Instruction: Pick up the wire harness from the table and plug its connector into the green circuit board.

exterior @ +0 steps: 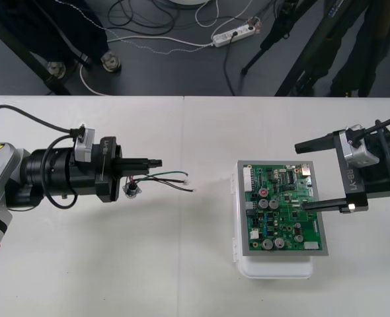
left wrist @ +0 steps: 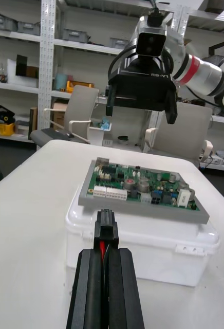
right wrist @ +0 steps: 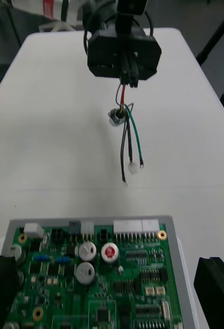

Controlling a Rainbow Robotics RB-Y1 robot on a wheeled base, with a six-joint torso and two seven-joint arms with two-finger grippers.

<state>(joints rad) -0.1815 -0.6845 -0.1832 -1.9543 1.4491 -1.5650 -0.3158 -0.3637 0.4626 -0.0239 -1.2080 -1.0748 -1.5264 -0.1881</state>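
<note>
One wire harness (right wrist: pixel 124 115) is held by its black plug (left wrist: pixel 106 224) in the closed left claw (left wrist: pixel 106 254), with its socket (right wrist: pixel 115 117) hanging beneath. Farther on, across a stretch of tabletop (exterior: pixel 116 264), one green circuit board (exterior: pixel 281 208) on a white base (exterior: pixel 277 267) is overhung by the wide-open right claw (exterior: pixel 299 176).

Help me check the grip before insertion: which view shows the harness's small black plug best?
The left wrist view: the small black plug stands close up, clamped between the left gripper's jaws, aimed at the green circuit board. The right wrist view shows it head-on but dark against the gripper; the front view, a small dark tip.
</note>
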